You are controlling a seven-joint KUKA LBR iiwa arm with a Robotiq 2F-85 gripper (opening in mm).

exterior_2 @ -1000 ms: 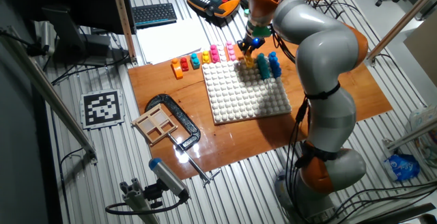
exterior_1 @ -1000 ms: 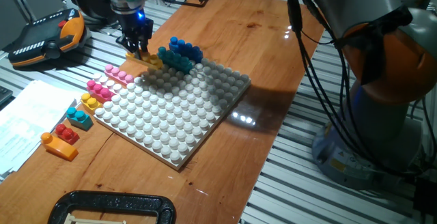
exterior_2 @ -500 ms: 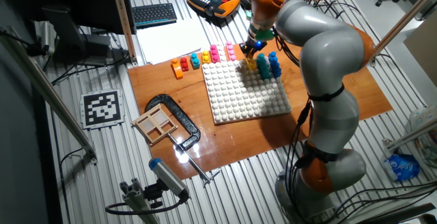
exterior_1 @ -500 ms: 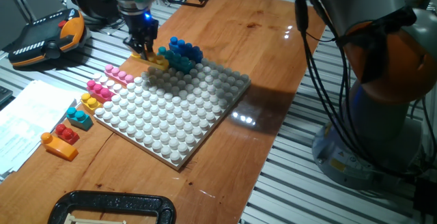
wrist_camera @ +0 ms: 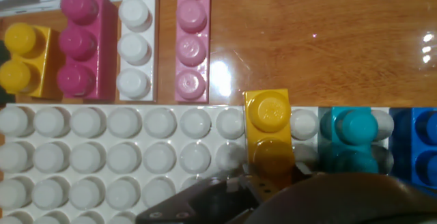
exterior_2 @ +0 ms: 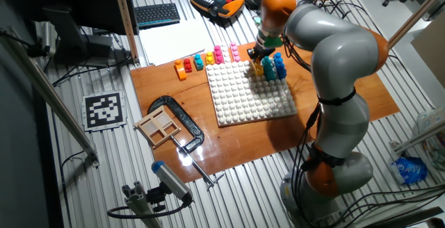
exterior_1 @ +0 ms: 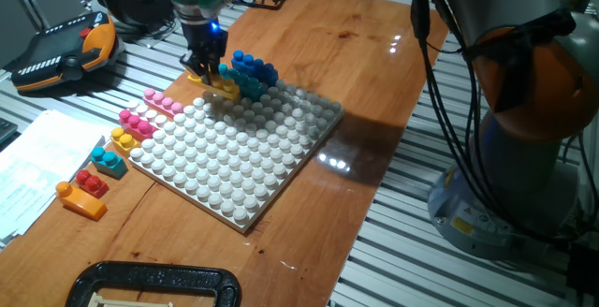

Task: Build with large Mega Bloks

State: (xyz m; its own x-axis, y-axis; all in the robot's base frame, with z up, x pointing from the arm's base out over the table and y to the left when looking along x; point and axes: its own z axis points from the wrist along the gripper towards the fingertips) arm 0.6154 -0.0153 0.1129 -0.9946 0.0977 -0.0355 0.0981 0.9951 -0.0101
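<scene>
My gripper (exterior_1: 208,69) is shut on a yellow brick (exterior_1: 223,86) and holds it at the far edge row of the white studded baseplate (exterior_1: 243,153). In the hand view the yellow brick (wrist_camera: 268,125) sits low over the edge studs, one stud left of a teal brick (wrist_camera: 348,141), with a blue brick (wrist_camera: 418,135) beyond. The teal brick (exterior_1: 245,84) and the blue brick (exterior_1: 255,66) stand on the plate. From the other side the gripper (exterior_2: 261,53) is above the yellow brick (exterior_2: 255,66). The fingers are mostly hidden by the hand.
Loose bricks lie left of the plate: light pink (exterior_1: 164,101), magenta (exterior_1: 138,120), yellow (exterior_1: 124,138), teal, red and orange (exterior_1: 82,193). A teach pendant (exterior_1: 65,50), papers (exterior_1: 37,171) and a black clamp (exterior_1: 150,284) lie around.
My gripper has moved right along the plate's far edge with the yellow brick, closer to the teal brick. The other bricks have not moved.
</scene>
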